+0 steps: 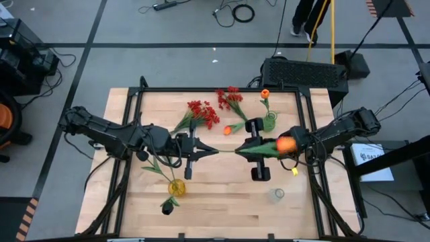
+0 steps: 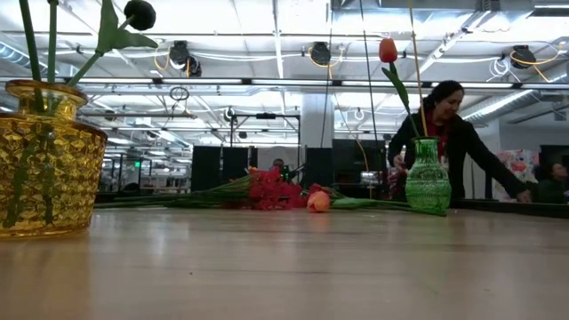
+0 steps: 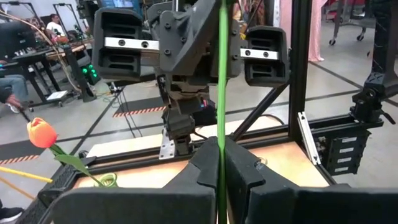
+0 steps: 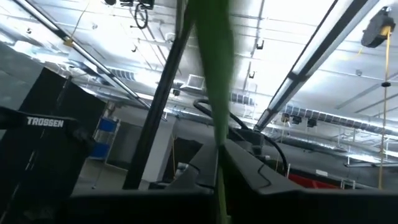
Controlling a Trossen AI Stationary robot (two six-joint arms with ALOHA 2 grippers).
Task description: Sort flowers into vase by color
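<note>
An orange tulip with its bloom (image 1: 285, 144) at the right and a long green stem is held in the air between both grippers. My left gripper (image 1: 213, 152) and my right gripper (image 1: 240, 152) face each other over the table's middle, both shut on the stem. A yellow vase (image 1: 176, 187) near the front holds a black flower (image 1: 166, 208). A green vase (image 1: 269, 122) holds another orange tulip (image 1: 265, 93). Red flowers (image 1: 203, 114) and one orange tulip (image 1: 228, 129) lie on the table at the back. My left gripper pinches the tulip's stem (image 3: 221, 134) between its two fingers (image 3: 205, 168), at the end away from the bloom. It comes level from the table's left, and the stem runs on straight toward the right gripper, clear of the table. My right gripper pinches the stem (image 4: 218, 155) between its two fingers, coming from the table's right. A green leaf (image 4: 214, 56) sticks out beyond the fingers. The bloom lies over the gripper's body in the high view, clear of the table.
A small clear vase (image 1: 277, 195) stands at the front right. In the low view the yellow vase (image 2: 44, 169) is close at the left and the green vase (image 2: 428, 178) farther right. A person (image 2: 444, 116) leans behind the table. A black box (image 1: 302, 72) sits past the far edge.
</note>
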